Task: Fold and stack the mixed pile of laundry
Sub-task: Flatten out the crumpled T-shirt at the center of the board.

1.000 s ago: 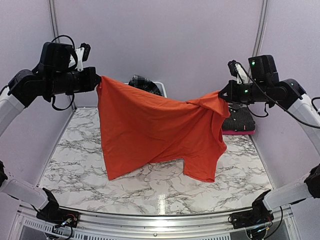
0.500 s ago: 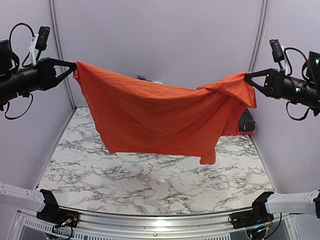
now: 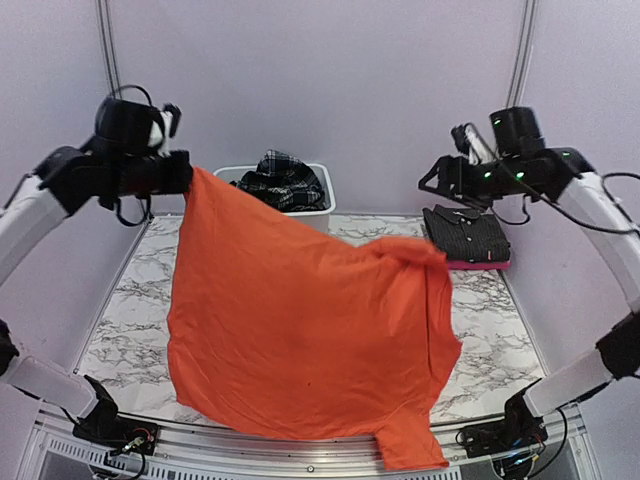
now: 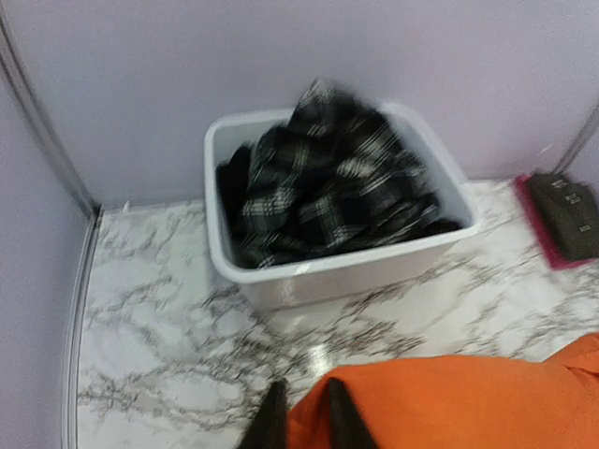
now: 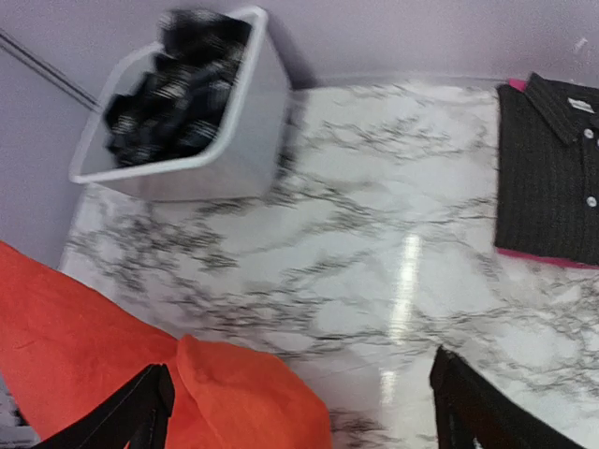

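The bright orange T-shirt (image 3: 300, 340) hangs by one corner from my left gripper (image 3: 188, 172) and billows forward and down over the table to its near edge. In the left wrist view the gripper (image 4: 307, 423) has its narrow fingers shut with the orange T-shirt (image 4: 449, 402) pinched between them. My right gripper (image 3: 428, 182) stands open in the air at the right, apart from the shirt. Its fingers (image 5: 140, 416) are spread wide, with a loose fold of the orange T-shirt (image 5: 94, 355) below them. The black-and-white plaid skirt (image 3: 282, 180) lies heaped in the tub.
A white plastic tub (image 3: 322, 205) stands at the back of the marble table against the wall. A folded dark grey buttoned garment (image 3: 465, 235) lies at the back right on a pink piece (image 3: 478, 265). Purple walls close in the sides and back.
Both arms have come back in from a wide stretch. The right gripper opened and let go of the shirt, whose right side dropped. The shirt now swings forward from the left gripper alone.
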`<state>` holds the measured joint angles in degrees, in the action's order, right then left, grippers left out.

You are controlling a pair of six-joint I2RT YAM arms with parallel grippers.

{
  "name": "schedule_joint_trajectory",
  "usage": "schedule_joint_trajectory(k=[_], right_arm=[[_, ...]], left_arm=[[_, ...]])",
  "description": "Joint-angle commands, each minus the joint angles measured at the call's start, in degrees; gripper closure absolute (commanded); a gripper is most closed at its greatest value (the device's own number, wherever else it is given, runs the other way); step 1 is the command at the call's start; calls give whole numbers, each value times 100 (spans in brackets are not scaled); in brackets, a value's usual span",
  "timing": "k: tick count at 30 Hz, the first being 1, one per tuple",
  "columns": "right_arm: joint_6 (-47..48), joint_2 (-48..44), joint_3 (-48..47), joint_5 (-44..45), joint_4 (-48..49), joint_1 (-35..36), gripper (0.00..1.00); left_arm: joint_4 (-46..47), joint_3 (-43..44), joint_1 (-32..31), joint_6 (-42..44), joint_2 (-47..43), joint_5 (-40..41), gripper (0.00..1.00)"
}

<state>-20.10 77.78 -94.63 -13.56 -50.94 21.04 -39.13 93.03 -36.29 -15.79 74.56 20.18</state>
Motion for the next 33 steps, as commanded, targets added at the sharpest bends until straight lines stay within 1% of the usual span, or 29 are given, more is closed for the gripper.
schedule_joint_trajectory(k=[1, 2, 3, 5, 8, 11, 13, 14, 18, 20, 22, 27, 30, 33], right_arm=[[115, 763, 135, 441, 178, -671, 2], [207, 817, 46, 337, 67, -671, 2], [235, 780, 97, 125, 9, -661, 1], [224, 346, 683, -510, 235, -554, 3], [9, -320, 1967, -1088, 709, -251, 8], [-160, -649, 2993, -1093, 891, 55, 16], [-222, -695, 3373, -1055, 1022, 145, 22], [-220, -671, 3488, -1009, 1103, 187, 25], [71, -184, 3450, -710, 1165, 433, 37], [218, 148, 3339, -384, 967, 675, 41], [241, 366, 3372, -154, 931, 803, 42], [266, 854, 3209, 304, 1131, 809, 39], [377, 1340, 2927, 636, 1085, 810, 36], [495, 1713, 2732, 764, 1209, 814, 35]], left_arm=[[-15, -596, 642, -253, 942, 518, 16], [-101, -641, 671, -359, 987, 698, 3], [-145, -732, 676, -432, 900, 829, 1], [-148, -1055, 693, -467, 645, 846, 1], [-148, -1652, 694, -449, 281, 396, 1], [-65, -2390, 686, -582, 65, -377, 1], [204, -3045, 670, -647, -45, -1033, 2], [354, -3298, 660, -750, -111, -1175, 5], [860, -4115, 650, -1084, -208, -1549, 18], [1004, -4333, 642, -1239, -126, -1597, 21], [1159, -4487, 633, -1314, -13, -1578, 21], [1343, -4546, 632, -1401, 521, -1431, 21], [1463, -4431, 632, -1397, 908, -1366, 21], [1620, -4218, 632, -1315, 1329, -1380, 20]])
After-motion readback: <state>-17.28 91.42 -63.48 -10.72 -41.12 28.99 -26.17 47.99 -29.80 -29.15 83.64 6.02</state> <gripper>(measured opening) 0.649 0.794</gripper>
